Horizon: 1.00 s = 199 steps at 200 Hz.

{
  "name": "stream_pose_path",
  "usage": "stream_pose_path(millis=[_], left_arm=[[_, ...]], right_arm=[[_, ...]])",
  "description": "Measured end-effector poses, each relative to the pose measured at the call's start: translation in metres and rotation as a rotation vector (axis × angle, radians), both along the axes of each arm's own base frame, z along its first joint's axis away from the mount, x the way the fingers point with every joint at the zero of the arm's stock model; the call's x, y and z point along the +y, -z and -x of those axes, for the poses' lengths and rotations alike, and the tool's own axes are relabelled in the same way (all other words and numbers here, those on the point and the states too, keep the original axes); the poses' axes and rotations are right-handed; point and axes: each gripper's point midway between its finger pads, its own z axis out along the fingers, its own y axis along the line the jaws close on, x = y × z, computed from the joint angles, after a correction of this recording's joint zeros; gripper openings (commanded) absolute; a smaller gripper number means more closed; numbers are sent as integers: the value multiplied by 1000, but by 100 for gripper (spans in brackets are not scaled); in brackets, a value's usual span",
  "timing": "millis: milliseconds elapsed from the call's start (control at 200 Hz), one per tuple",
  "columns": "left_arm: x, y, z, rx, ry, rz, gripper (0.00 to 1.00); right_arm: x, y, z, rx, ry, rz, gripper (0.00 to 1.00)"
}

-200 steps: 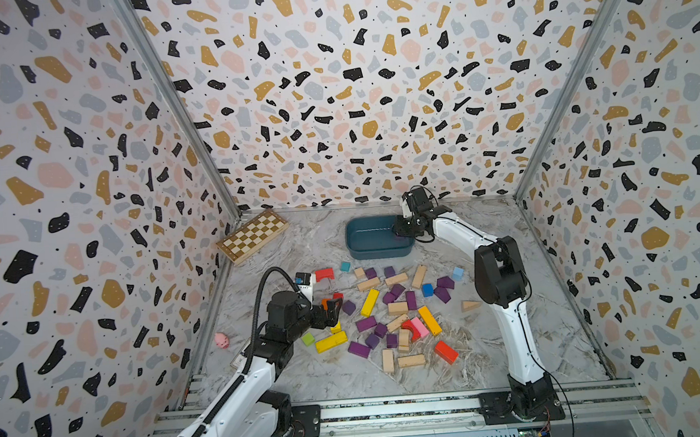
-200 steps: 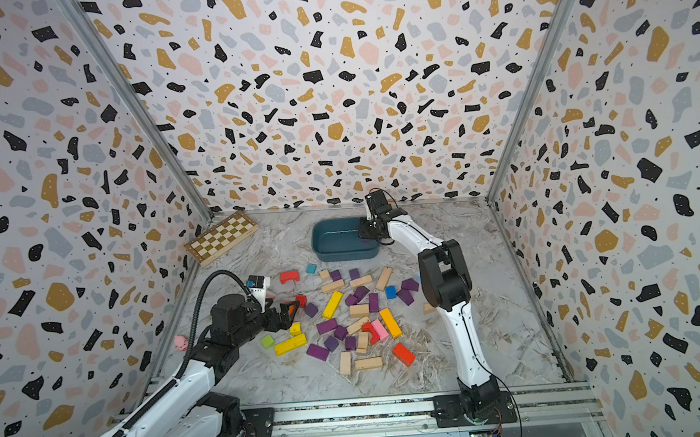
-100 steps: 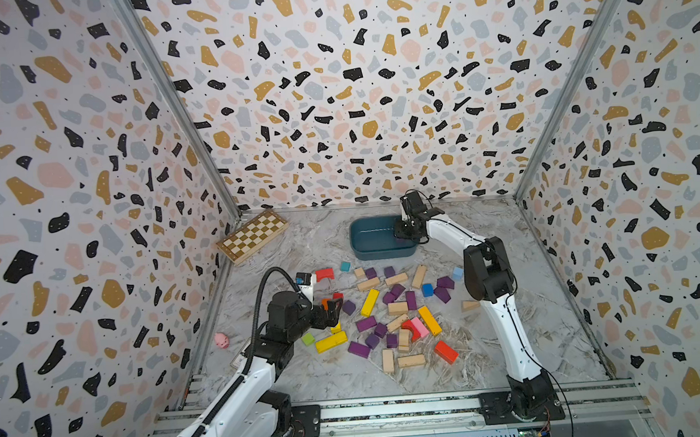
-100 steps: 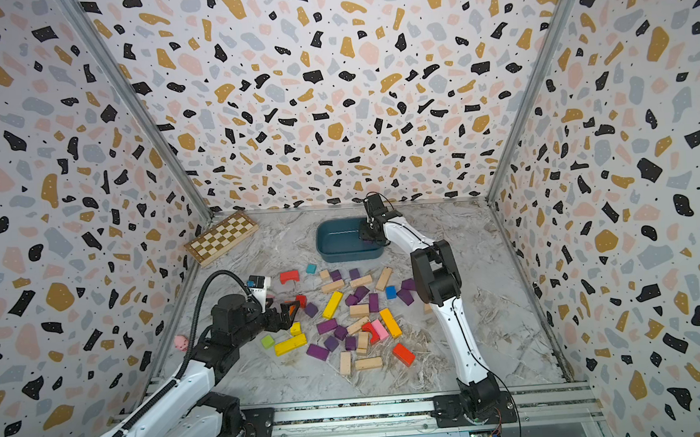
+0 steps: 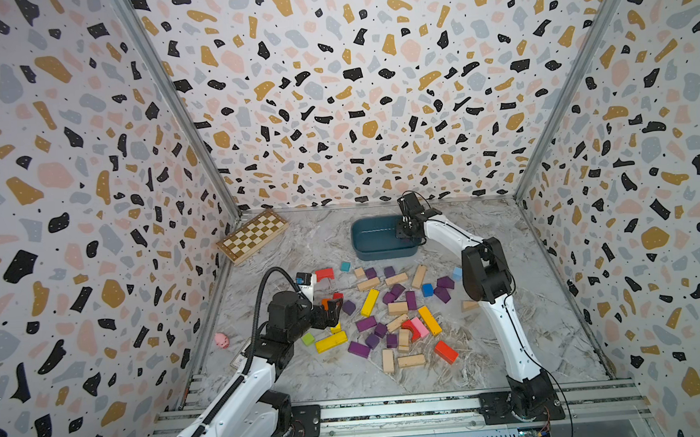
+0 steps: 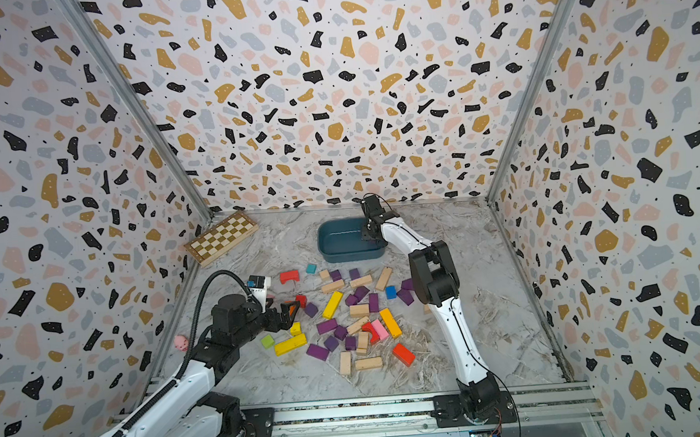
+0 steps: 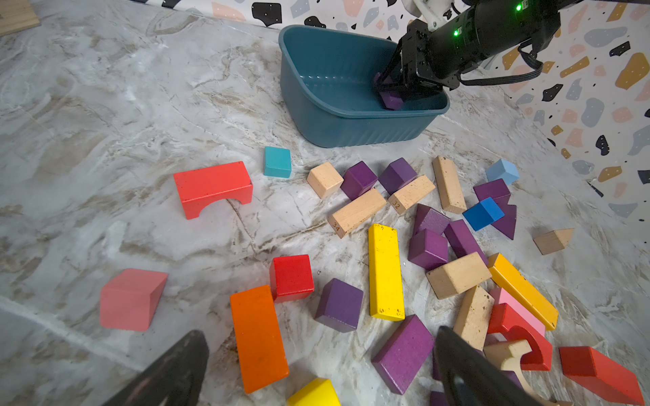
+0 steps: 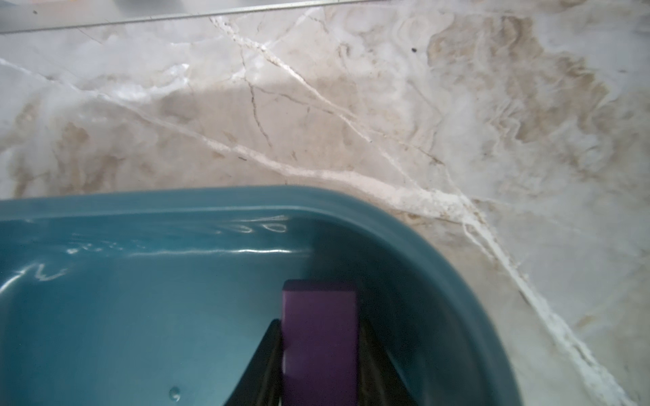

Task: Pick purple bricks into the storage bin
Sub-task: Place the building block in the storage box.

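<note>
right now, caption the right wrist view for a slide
Right gripper holding a purple brick inside the teal storage bin, marble tabletop beyond.

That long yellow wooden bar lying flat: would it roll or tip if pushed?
The long yellow wooden bar likely slides, not rolls: its faces are flat. Lying flat, it should hardly tip. Pushed at one end, it may swivel into the purple wooden cube beside it.
</note>
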Motion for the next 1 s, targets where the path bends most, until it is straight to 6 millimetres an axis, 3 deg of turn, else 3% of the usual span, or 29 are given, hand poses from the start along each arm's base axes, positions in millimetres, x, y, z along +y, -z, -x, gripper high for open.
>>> stream_pose_path(millis=[175, 390, 576, 641, 711, 916, 996], left_arm=[[0, 0, 0, 0, 2, 0, 99], [0, 0, 0, 0, 2, 0, 99], [-1, 0, 1, 0, 4, 0, 99], [-1, 0, 1, 0, 4, 0, 99], [-1, 0, 1, -1, 4, 0, 99], [-1, 0, 1, 0, 5, 0, 99], [-1, 0, 1, -1, 5, 0, 99]], right_arm=[[-2, 0, 0, -9, -4, 31, 38], [1, -3, 0, -21, -36, 59, 57], [13, -23, -3, -71, -88, 75, 72], [20, -34, -2, -94, -116, 79, 78], [28, -49, 1, -117, -142, 75, 100], [42, -117, 14, -212, -225, 46, 100], [36, -144, 29, -241, -251, 49, 100]])
